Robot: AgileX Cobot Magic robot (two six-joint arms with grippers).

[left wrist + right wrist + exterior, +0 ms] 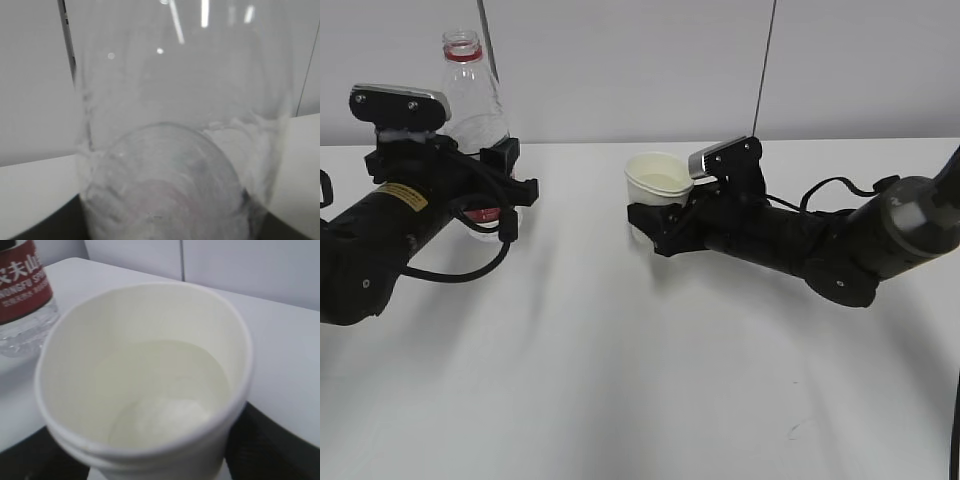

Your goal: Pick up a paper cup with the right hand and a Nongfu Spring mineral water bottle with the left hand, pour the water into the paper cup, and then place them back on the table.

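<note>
Bottle: the Nongfu Spring mineral water bottle [472, 95] stands upright at the upper left of the exterior frame, uncapped, red neck ring at the top, red label band showing low behind the gripper
Bottle against fingers: the left hand [498, 185] has its black fingers [506, 152] on either side of the bottle's lower body, closed against it; the clear wall of the bottle [175, 125] fills almost the whole left wrist frame, with dark gripper parts at both lower corners
Bottle base: visible below the red label in the exterior frame; contact with the table [620, 380] cannot be confirmed
Cup: the paper cup [658, 180] sits upright just right of centre in the exterior frame, rolled rim uppermost, well apart from the bottle
Cup against fingers: the right hand [660, 225] grips the cup around its lower wall, fingers clamped to either side; in the right wrist frame the cup [145, 385] fills the middle, dark gripper parts at the lower left and lower right corners
Cup contents: the water [160, 385] lies in the bottom of the cup, level well below the rim
Cup base: hidden by the gripper; resting or lifted cannot be told
Cross-view note: the bottle's red label [22, 282] appears at the upper left of the right wrist frame, beyond the cup
Table: plain white, small dark scuff mark [798, 430] at the lower right of the exterior frame
</note>
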